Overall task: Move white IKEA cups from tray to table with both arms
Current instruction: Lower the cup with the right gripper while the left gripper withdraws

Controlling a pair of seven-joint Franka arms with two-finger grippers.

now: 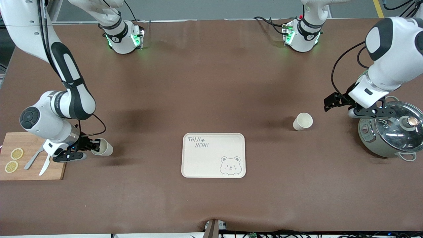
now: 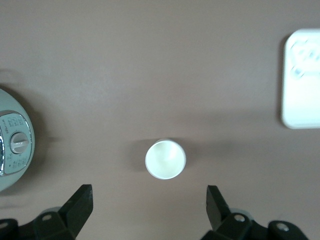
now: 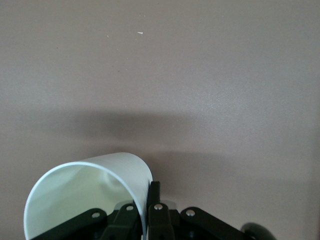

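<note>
The right claw (image 1: 93, 147) is pinched tight on the wall of one small cream-white handleless tapered cup (image 1: 103, 147), holding it tilted with one finger inside the rim and one outside, just beside the wooden cutting board (image 1: 56, 172) at the right arm's end of the brown counter (image 1: 205, 82); the board carries two lemon slices (image 1: 14, 160) and two pale utensils (image 1: 33, 158). In the right wrist view that cup (image 3: 90, 195) fills the corner with its open mouth showing. The left claw (image 1: 333, 100) hangs with its fingers (image 2: 80, 202) spread wide and gripping nothing, up over the counter between the second cream-white cup (image 1: 302, 121) and the grey-green lidded pot (image 1: 390, 132). That second cup (image 2: 165, 159) stands upright on the counter, mouth up, untouched. The cream rectangular tray printed with a bear (image 1: 213, 155) lies between the two cups, nearer the front camera, apart from both.
</note>
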